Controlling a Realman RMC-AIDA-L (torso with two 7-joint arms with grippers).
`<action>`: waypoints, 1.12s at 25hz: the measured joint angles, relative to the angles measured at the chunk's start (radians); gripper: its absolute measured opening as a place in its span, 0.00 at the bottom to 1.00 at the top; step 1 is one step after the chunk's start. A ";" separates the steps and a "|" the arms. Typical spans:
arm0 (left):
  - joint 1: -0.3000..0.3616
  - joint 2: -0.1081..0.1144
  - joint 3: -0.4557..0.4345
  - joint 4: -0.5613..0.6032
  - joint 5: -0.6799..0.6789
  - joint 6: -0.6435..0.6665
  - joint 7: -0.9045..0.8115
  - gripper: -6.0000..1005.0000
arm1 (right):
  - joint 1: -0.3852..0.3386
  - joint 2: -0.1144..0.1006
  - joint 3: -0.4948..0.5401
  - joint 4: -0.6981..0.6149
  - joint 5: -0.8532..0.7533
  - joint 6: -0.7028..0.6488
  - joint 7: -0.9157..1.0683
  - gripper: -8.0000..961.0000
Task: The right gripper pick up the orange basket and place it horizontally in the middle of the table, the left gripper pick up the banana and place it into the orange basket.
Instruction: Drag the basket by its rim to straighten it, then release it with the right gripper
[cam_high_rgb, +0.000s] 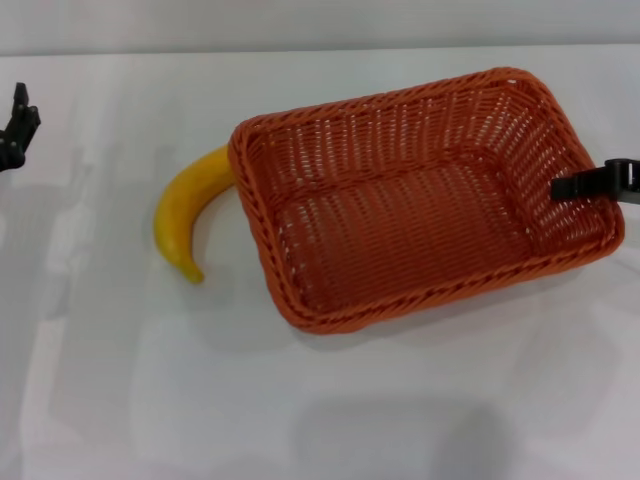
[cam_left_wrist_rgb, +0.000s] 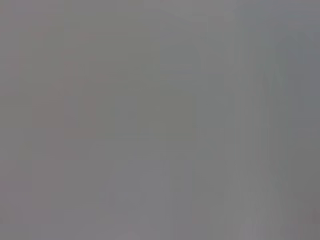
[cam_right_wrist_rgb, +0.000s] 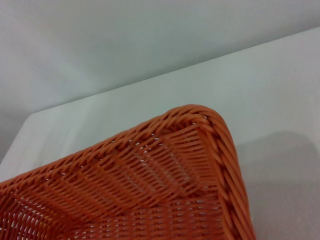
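Basket (cam_high_rgb: 400, 125) near the middle of the table (cam_high_rgb: 300, 400), sitting upright on its base, open side up. Set lengthwise across the head view but slightly skewed, with the right end farther back than the left. Woven floor and sloping walls plainly visible inside.

Banana (cam_high_rgb: 185, 205) on the table just left of the basket, outside it. Curved, upper end meeting the basket's left far corner and seeming to touch the rim there; lower tip pointing toward the near edge of the table, apart from the basket.

Right gripper (cam_high_rgb: 590, 184) at the right edge of the head view, reaching in level with the basket's right short rim, dark tip lying over that rim. Wide, narrow or clamped on the weave: cannot tell from here. From the right wrist view, only a rounded basket (cam_right_wrist_rgb: 150, 175) corner seen close up, braided rim and inner wall, with bare table (cam_right_wrist_rgb: 280, 100) beyond it.

Left gripper (cam_high_rgb: 18, 128) at the far left edge of the head view, only partly in view, well apart from the banana. Opening not readable. Left wrist view a flat grey, nothing to make out.
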 joint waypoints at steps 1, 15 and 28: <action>0.000 0.000 0.000 0.000 0.000 -0.001 0.000 0.86 | -0.003 -0.001 0.000 -0.001 0.000 0.005 0.000 0.27; 0.000 0.000 0.000 0.000 0.000 -0.004 0.000 0.86 | -0.019 -0.005 0.007 -0.002 0.000 0.033 0.000 0.29; 0.000 0.000 0.000 0.000 0.000 -0.004 0.000 0.86 | -0.021 -0.005 0.000 -0.010 0.033 0.017 -0.005 0.30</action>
